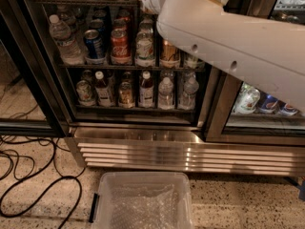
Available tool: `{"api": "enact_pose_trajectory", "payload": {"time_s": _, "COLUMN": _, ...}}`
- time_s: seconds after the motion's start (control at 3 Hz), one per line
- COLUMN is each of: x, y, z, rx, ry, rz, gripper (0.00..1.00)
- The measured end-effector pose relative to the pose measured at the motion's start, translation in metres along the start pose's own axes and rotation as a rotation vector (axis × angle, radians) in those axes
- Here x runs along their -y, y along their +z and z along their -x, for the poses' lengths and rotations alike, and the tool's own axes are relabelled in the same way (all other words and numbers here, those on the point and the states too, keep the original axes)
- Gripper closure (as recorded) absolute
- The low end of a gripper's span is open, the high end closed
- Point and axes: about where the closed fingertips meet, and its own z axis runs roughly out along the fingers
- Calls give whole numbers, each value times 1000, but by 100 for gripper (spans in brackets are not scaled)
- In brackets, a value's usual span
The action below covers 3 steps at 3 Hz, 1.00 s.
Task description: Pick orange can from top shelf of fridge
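Arm (228,37), white, reaching across fridge (143,147) toward top shelf (86,2); gripper beyond upper edge, unseen; jaw state cannot be told.

Fridge (190,154): ribbed base of brushed stainless steel, bright and reflective, below glass doors in matt black frames; dark wire racks (119,67) carry glossy metal cans (119,44) and clear plastic bottles (62,37). Arm (228,37): smooth white shell, plastic-looking, with a soft sheen. Bin (143,175): translucent plastic holding crinkled clear film, on a speckled, stone-like floor (238,199).
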Motion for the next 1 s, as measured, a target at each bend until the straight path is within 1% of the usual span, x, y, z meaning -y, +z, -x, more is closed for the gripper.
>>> {"api": "enact_pose_trajectory", "payload": {"time_s": 0.33, "x": 3, "y": -8, "z": -10, "rx": -41, "ry": 10, "rz": -13, "gripper": 100}}
{"api": "enact_pose_trajectory", "payload": {"time_s": 0.67, "x": 22, "y": -31, "z": -58, "rx": -163, "ry": 50, "rz": -87, "gripper": 100}}
{"api": "enact_pose_trajectory", "payload": {"time_s": 1.0, "x": 24, "y": -32, "z": -73, "rx": -196, "ry": 57, "rz": -97, "gripper": 100}}
